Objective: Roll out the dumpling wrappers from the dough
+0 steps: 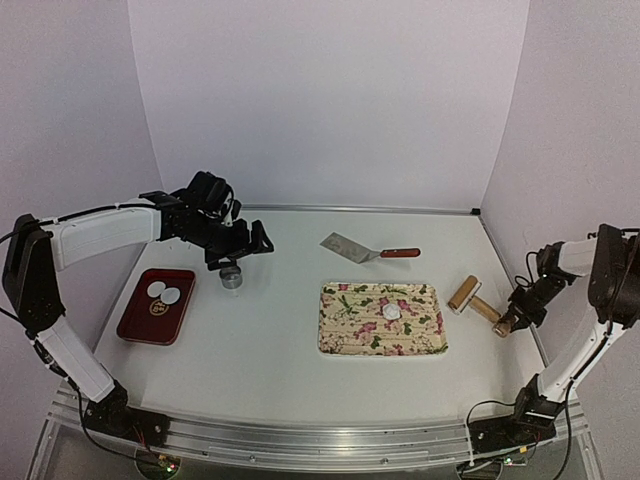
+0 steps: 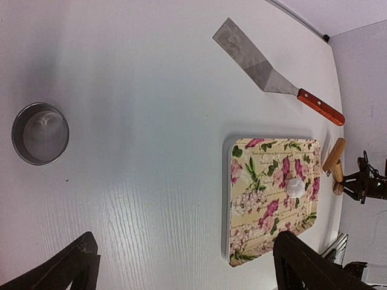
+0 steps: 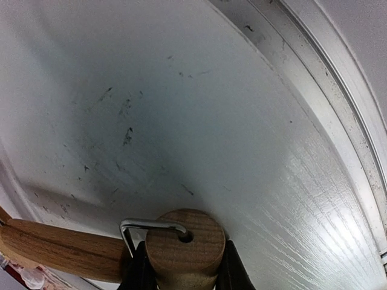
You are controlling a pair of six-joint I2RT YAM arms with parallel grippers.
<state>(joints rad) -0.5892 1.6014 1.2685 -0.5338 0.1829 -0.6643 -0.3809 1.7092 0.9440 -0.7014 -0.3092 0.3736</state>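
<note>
Spatula [image 1: 368, 251] behind floral tray [image 1: 345, 335]; metal ring [image 1: 231, 277] near red tray [image 1: 138, 325]

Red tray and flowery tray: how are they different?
The red tray is plain and smaller; the flowery tray is patterned and bigger. The red tray holds two flat dumpling wrappers; the flowery tray holds one dough lump. Both are rectangles lying flat.

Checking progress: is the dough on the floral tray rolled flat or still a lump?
A lump: the dough sits as a small raised white blob on the floral tray, not spread thin.
</note>
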